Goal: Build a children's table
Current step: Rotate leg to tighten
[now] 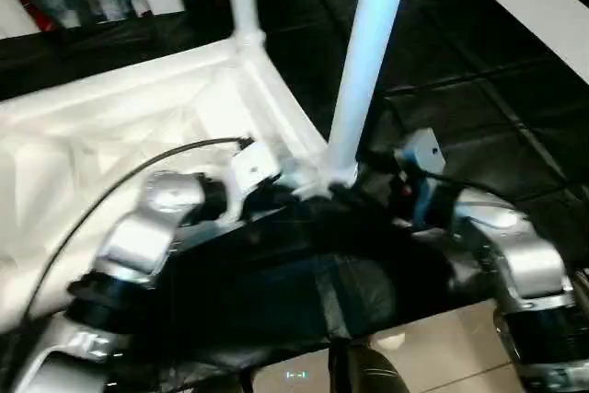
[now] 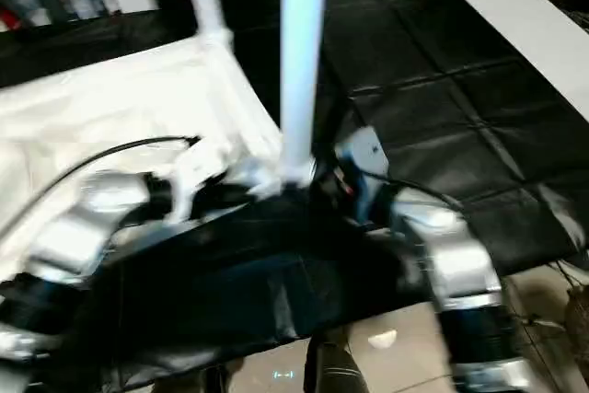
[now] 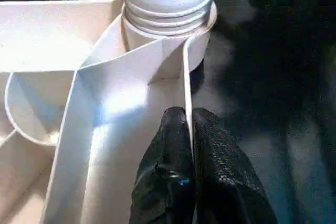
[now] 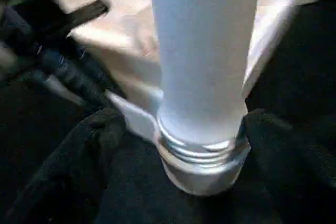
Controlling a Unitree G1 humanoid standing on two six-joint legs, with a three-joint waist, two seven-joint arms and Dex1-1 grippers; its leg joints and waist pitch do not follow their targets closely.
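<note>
Table leg (image 1: 368, 52) is seen standing upright in the near corner socket (image 4: 202, 163) of the upturned table top (image 1: 110, 126), its long axis vertical. The right gripper (image 4: 178, 145) straddles its threaded base, fingers wide apart; the left gripper (image 3: 189, 145) is pinched on the top's side wall (image 3: 187, 77).

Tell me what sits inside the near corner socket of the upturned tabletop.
A white leg stands upright in the corner socket, with its threaded rings showing at the socket's rim. How deep the threads run is hidden by the socket wall.
</note>
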